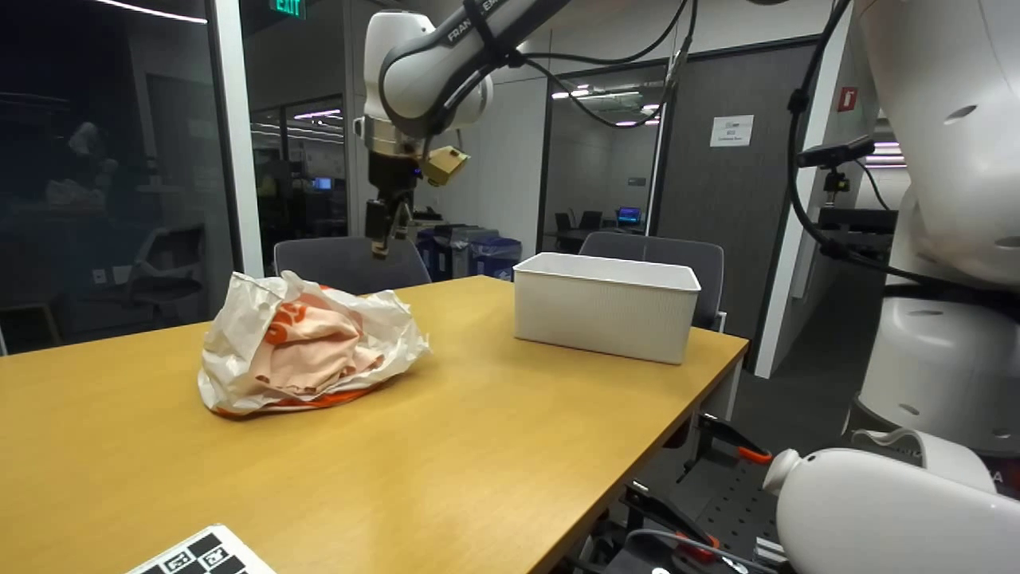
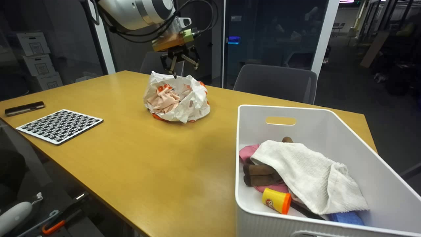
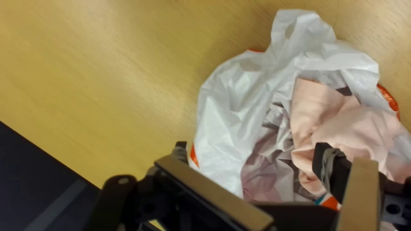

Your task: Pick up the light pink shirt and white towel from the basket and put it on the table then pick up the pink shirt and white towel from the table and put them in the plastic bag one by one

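Peach-pink and softly creased, the light pink shirt (image 2: 163, 101) lay in the mouth of the plastic bag (image 2: 194, 110); above the bag hung the hand (image 3: 251, 148), fingers spread wide with nothing between them; well apart from the bag, inside the basket (image 1: 602, 315) on the same bench (image 1: 478, 462), sprawled the white towel (image 2: 306, 174); it promised to be light, limp and hardly slippery, best pinched at its ridged end farther from the bag; the bag itself, thin and crinkled, would probably crumple if brushed.
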Robot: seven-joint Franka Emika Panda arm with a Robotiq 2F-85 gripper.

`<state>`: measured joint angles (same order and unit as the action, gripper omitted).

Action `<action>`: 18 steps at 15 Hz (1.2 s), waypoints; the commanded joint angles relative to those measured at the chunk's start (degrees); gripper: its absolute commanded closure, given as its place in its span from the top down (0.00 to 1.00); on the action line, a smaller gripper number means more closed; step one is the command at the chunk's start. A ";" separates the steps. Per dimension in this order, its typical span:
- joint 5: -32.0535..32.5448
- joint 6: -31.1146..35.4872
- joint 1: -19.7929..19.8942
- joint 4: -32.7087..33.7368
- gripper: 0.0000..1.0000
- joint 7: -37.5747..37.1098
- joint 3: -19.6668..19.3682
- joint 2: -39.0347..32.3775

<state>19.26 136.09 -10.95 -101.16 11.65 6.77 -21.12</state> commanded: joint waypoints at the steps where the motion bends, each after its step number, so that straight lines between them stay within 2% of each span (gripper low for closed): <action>1: -0.21 -1.10 0.60 -1.93 1.00 -1.71 -0.66 2.19; 4: 0.07 -0.91 1.40 -6.48 1.00 -4.10 -1.19 5.58; 6: 1.46 0.50 1.41 -6.24 1.00 -5.51 -1.84 4.26; 10: 5.38 3.00 2.53 -6.03 1.00 -13.11 -6.07 4.27; 18: 0.70 3.16 11.30 -6.06 1.00 -19.74 -13.61 8.83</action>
<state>21.64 138.78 -2.09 -106.56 -4.98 -5.08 -14.23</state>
